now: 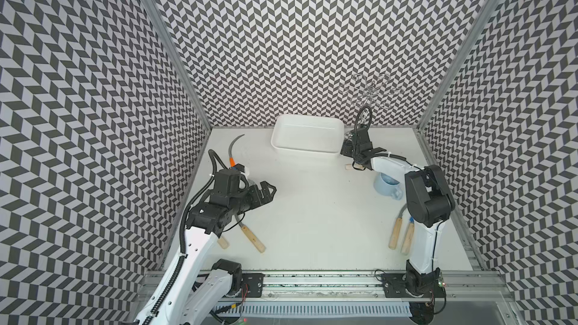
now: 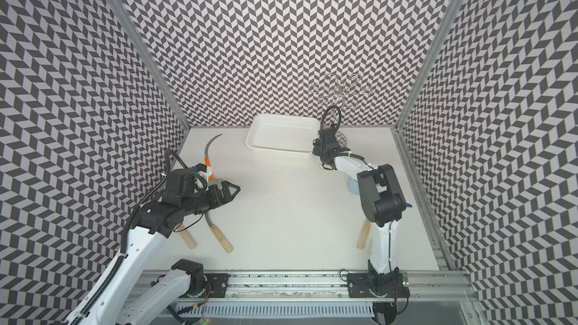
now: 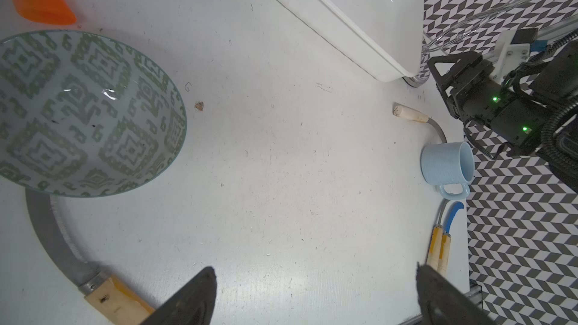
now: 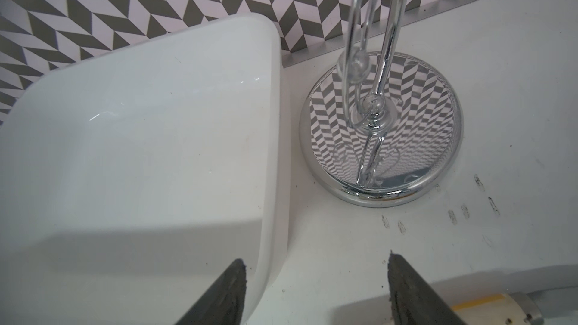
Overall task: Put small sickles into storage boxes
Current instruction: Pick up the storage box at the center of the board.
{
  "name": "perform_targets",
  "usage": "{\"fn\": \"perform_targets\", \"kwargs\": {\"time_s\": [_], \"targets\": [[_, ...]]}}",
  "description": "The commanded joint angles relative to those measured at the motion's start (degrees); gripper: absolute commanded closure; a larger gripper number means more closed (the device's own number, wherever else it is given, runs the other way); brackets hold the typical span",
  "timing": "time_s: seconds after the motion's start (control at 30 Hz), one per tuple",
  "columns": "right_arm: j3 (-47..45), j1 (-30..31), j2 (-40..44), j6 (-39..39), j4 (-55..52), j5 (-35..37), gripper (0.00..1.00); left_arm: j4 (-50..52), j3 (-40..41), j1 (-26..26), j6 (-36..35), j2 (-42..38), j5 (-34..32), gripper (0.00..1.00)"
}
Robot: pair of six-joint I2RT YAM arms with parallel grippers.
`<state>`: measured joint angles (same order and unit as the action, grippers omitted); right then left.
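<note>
In a top view, the white tray (image 1: 308, 153) sits upper centre. An orange-handled sickle (image 1: 234, 151) with a grey blade lies to its left. Two wooden-handled sickles (image 1: 252, 239) lie lower left, partly hidden. A side-by-side pair (image 1: 395, 236), one blue-bladed, lies lower right. A sixth sickle (image 1: 348, 167) shows its pale handle end below the tray's right corner.

Chevron-patterned walls (image 1: 312, 42) on three sides; white tabletop (image 1: 312, 214); aluminium rail (image 1: 312, 281) in front.

Open table (image 1: 312, 214) centre, chrome stand (image 4: 380, 151) just beside tray (image 4: 125, 151), mug (image 3: 445, 164) near sickle (image 3: 409, 114)
</note>
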<state>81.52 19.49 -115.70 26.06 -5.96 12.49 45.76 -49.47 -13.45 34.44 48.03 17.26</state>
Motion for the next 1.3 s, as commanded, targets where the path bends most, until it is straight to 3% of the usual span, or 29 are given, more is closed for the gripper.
{"fn": "perform_targets", "kwargs": {"time_s": [0.0, 0.3, 0.7, 0.87, 1.07, 1.27], "targets": [[1.7, 0.2, -1.6, 1.0, 5.8, 1.4, 0.31, 1.2, 0.9, 0.4, 0.7, -1.2, -0.5, 0.00], [6.9, 0.2, -6.8, 2.2, 6.6, 0.3, 0.35, 1.1, 1.6, 0.3, 0.4, -0.8, -0.5, 0.00], [14.3, 0.2, -12.2, 4.7, -2.9, -2.6, 0.42, -0.2, 1.1, 0.5, -0.4, 0.3, -0.6, 0.00], [12.2, 0.2, -10.8, 5.4, -1.7, -1.8, 0.45, -0.5, 0.8, 0.5, -0.8, 0.8, -0.6, 0.00], [11.4, 0.2, -10.6, 5.6, -0.2, -2.4, 0.57, -0.6, 0.6, 0.5, -1.0, 1.2, -0.3, 0.00], [11.6, 0.1, -10.8, 5.5, 0.2, -3.3, 0.61, -0.3, 0.3, 0.6, -1.4, 1.5, -0.5, 0.00]]}}
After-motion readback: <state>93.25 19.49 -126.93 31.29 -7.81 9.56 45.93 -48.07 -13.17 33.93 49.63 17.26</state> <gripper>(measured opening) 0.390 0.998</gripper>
